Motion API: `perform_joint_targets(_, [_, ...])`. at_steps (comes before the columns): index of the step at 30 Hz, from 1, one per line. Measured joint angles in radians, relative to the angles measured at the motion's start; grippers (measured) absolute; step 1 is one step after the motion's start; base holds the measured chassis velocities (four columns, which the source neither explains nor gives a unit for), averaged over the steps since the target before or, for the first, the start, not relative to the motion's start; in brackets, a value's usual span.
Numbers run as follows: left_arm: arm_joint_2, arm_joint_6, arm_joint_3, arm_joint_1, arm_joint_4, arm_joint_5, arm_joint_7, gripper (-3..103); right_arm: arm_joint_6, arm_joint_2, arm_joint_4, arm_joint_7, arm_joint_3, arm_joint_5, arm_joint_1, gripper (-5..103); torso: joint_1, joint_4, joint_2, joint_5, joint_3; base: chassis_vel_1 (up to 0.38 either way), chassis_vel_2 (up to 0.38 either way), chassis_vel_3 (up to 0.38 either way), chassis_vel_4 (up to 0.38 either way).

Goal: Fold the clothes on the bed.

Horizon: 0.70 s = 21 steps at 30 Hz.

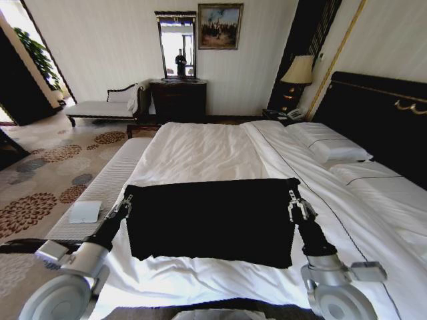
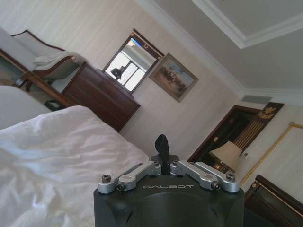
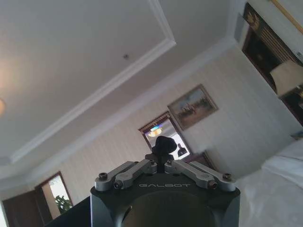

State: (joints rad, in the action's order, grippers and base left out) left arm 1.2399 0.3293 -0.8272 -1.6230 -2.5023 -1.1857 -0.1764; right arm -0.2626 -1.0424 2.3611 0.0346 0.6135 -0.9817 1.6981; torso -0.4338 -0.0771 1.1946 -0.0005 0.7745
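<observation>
The black T-shirt (image 1: 210, 223) is held up as a wide dark rectangle above the near part of the bed (image 1: 200, 150), its lettering hidden. My left gripper (image 1: 125, 202) is at the shirt's far left corner and my right gripper (image 1: 295, 203) at its far right corner. The far edge runs taut between them and is lifted well clear of the bed. In the left wrist view the left gripper (image 2: 162, 143) is shut, its black tips pressed together. The right gripper (image 3: 164, 143) is shut in the same way, and a dark strip of the T-shirt (image 3: 66, 215) shows beside it.
A white bench (image 1: 100, 193) with a white pad stands along the bed's left side. Pillows (image 1: 330, 143) and the dark headboard (image 1: 380, 117) are on the right. A chaise (image 1: 107, 107), a dresser (image 1: 179, 100) with a mirror and a lamp (image 1: 298, 70) line the far wall.
</observation>
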Motion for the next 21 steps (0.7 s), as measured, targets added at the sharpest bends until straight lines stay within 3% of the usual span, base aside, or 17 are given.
perform_joint_targets(3, [-0.022,0.02,0.073,0.066,0.084,0.088,0.01,3,0.071,0.033,-0.109,0.069,-0.066,-0.003,-0.115,2,0.0,0.0009,0.0,0.0003,0.0,0.0,0.0,0.0,0.0])
perform_joint_targets(6, [-0.037,0.028,0.209,0.181,0.345,0.192,0.019,3,0.14,0.057,-0.338,0.137,-0.204,-0.049,-0.271,2,0.0,0.0001,0.0,-0.0002,0.0,0.0,0.0,0.0,0.0])
perform_joint_targets(7, [-0.035,0.025,0.249,0.228,0.44,0.219,0.022,3,0.151,0.058,-0.414,0.148,-0.249,-0.058,-0.319,2,0.0,0.0002,-0.001,-0.0004,0.001,0.0,0.0,0.0,0.0])
perform_joint_targets(8, [-0.035,0.025,0.249,0.228,0.44,0.219,0.022,3,0.151,0.058,-0.414,0.148,-0.249,-0.058,-0.319,2,0.0,0.0002,-0.001,-0.0004,0.001,0.0,0.0,0.0,0.0])
perform_joint_targets(9, [-0.026,0.014,0.292,0.293,0.559,0.254,0.023,3,0.156,0.053,-0.52,0.153,-0.314,-0.058,-0.391,2,0.0,0.0003,-0.001,-0.0001,0.001,0.0,0.0,0.0,0.0])
perform_joint_targets(13, [0.014,-0.037,0.373,0.491,0.894,0.312,0.05,3,0.128,0.004,-0.829,0.114,-0.451,-0.041,-0.607,2,-0.001,0.0003,-0.001,-0.0003,0.001,0.0,0.0,0.0,0.0])
perform_joint_targets(18, [0.033,-0.095,0.402,0.603,1.053,0.297,0.101,3,0.084,-0.048,-0.995,0.046,-0.492,-0.052,-0.723,2,-0.001,0.0003,-0.001,-0.0002,0.0,0.0,0.0,0.0,0.0])
perform_joint_targets(21, [0.037,-0.122,0.41,0.627,1.092,0.291,0.126,3,0.065,-0.059,-1.039,0.015,-0.495,-0.059,-0.748,2,-0.001,0.0004,-0.001,0.0,0.0,0.0,0.0,0.0,0.0])
